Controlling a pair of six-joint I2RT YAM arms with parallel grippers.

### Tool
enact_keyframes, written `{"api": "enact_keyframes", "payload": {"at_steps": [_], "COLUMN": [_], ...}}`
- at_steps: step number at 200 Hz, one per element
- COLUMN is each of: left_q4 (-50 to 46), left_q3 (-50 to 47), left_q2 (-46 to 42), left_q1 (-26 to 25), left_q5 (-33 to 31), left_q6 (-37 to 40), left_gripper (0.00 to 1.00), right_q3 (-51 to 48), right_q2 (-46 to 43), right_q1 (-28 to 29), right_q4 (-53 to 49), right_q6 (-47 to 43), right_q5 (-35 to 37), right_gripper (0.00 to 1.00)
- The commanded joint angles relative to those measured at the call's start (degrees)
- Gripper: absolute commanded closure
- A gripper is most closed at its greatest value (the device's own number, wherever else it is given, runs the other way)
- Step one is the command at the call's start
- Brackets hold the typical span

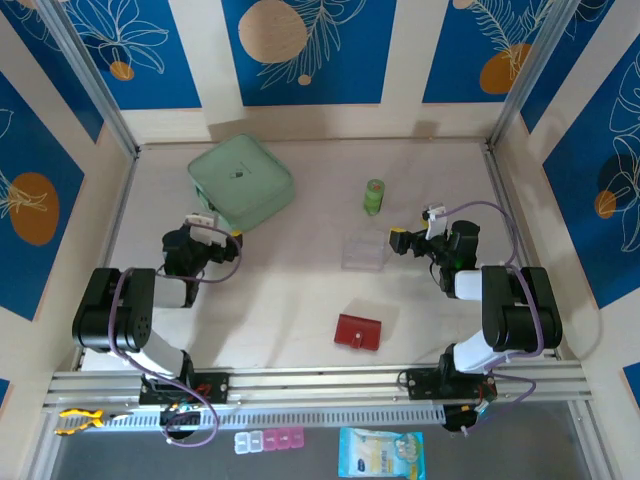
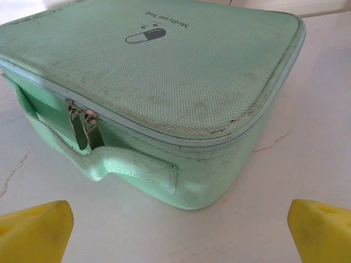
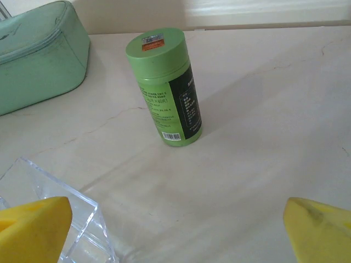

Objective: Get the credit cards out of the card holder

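Nearest, the small dark red leather-like folding card holder lay flat and closed on the pale table, between our two arm bases and closer to the right one. We judged it light, soft and limp at the fold, with the thin, slick credit cards presumably tucked inside. One gripper would have to pin a cover edge while the other pinched a card's rim. Its long axis ran roughly left-right, slightly skewed; which edge opened was too small to tell. Farther off, our left gripper and right gripper both stood wide and empty, well apart from the holder. The left faced the mint-green fabric case; the right was beside the clear plastic tray, with the green cylindrical bottle beyond.
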Motion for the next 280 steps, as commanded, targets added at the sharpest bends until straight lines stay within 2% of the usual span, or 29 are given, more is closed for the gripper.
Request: {"api": "enact_keyframes", "payload": {"at_steps": [1, 228, 257, 280], "left_q4": [1.9, 1.9, 2.0, 0.7], "left_q3": [-0.7, -0.4, -0.6, -0.6], "left_q2": [0.4, 0.6, 0.5, -1.1], "left_q1": [0.5, 1.5, 1.5, 1.4], "left_q5": [2.0, 2.1, 1.8, -1.5], "left_q6": [1.4, 0.1, 0.1, -1.1], "left_gripper": [0.0, 0.0, 0.0, 0.0], "right_q3": [-0.5, -0.7, -1.0, -0.2], "right_q2": [0.0, -0.1, -1.7, -5.3], "right_q1": [-0.2, -0.2, 1.2, 1.8], "right_q4": [1.8, 2.1, 1.3, -3.4], "right_q6": [-1.1, -1.0, -1.2, -1.1], "right_q5": [-1.5, -1.3, 3.2, 5.0], "right_gripper": [0.01, 0.01, 0.01, 0.01]}}
